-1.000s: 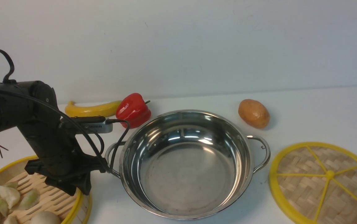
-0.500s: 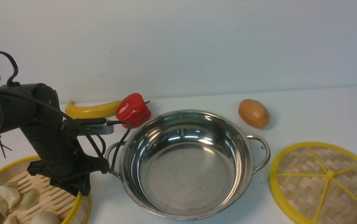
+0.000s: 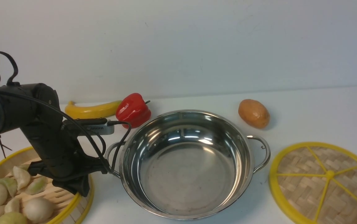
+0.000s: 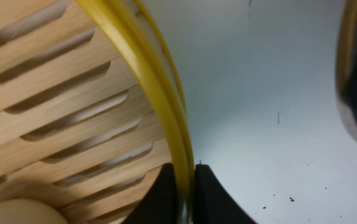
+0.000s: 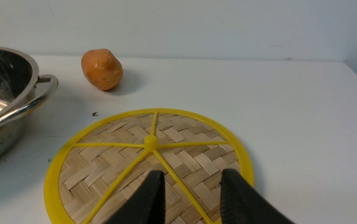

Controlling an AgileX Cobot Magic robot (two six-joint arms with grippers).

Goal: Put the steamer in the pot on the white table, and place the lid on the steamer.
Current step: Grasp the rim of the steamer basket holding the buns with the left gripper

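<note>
fingers of the left gripper are clamped on the yellow rim of the steamer, on the side nearest the pot, likely for a short carry across the desk, while the right fingers hang parted over the lid, awaiting it.

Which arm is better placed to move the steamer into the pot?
Left. The left gripper is shut on the steamer, next to the pot; the right gripper hangs open near the lid.

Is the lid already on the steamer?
No, the lid lies flat on the white table right of the pot, while the steamer is uncovered on its left.
</note>
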